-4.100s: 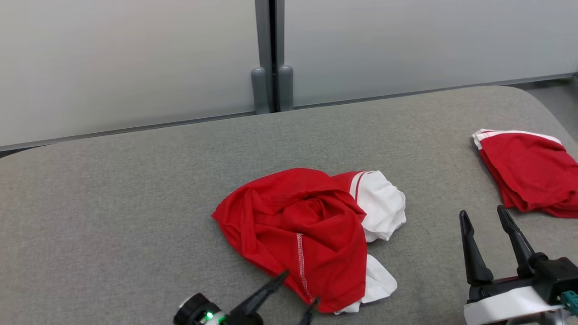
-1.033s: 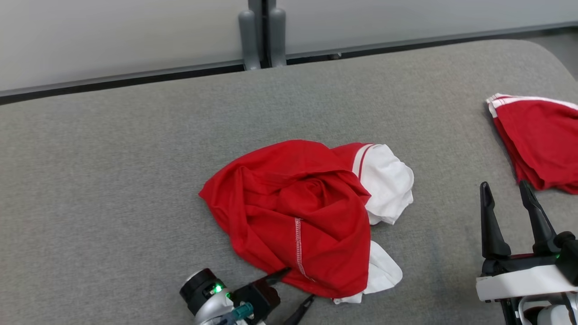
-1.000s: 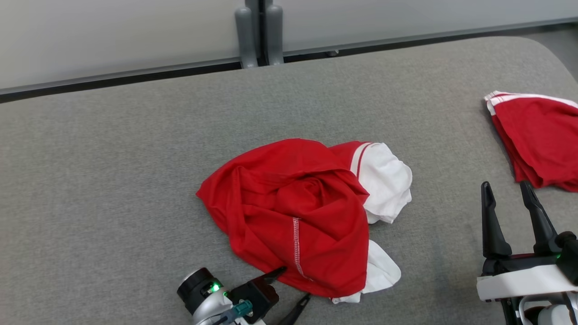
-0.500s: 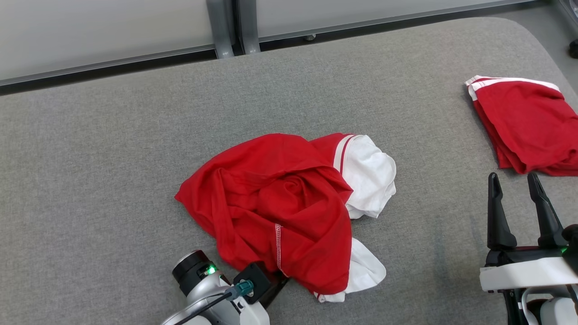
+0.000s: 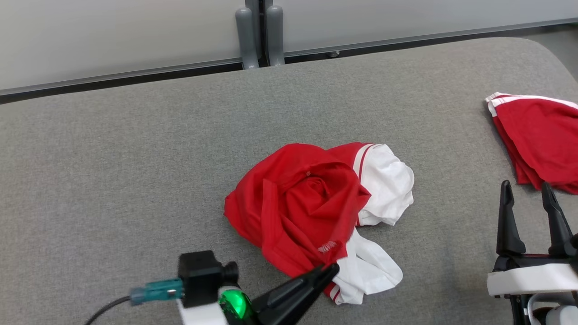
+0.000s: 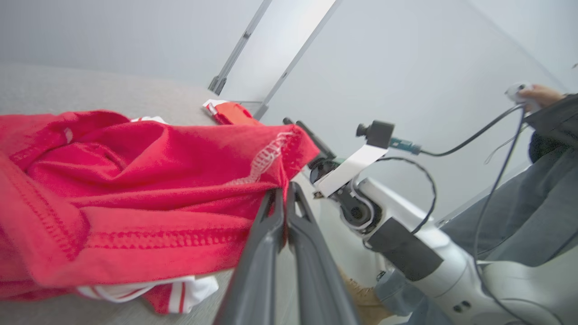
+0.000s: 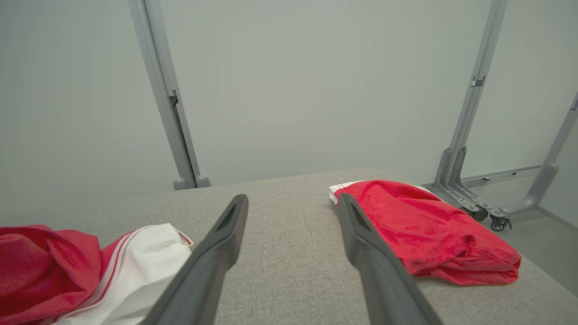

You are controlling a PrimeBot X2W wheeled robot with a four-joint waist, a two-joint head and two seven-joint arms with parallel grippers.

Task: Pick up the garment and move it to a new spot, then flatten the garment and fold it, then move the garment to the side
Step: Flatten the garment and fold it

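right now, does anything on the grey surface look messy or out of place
The red and white garment lies bunched in a twisted heap, its near edge pinched in the shut left claw. The folded red garment at the right edge looks tidy. Nothing looks spilled or torn.

Grey fabric surface (image 5: pixel 135 158), crumpled red-and-white garment (image 5: pixel 307 203) mid-surface, folded red garment (image 5: pixel 542 135) at right edge

The garment (image 5: pixel 307 203) in the middle is bright red with white parts and thin red stripes. At three o'clock, another cloth (image 5: pixel 537 135) is red with white stripes on its edge. The soft top (image 5: pixel 135 158) under them is plain grey. At seven o'clock a small light (image 5: pixel 232 303) glows green.
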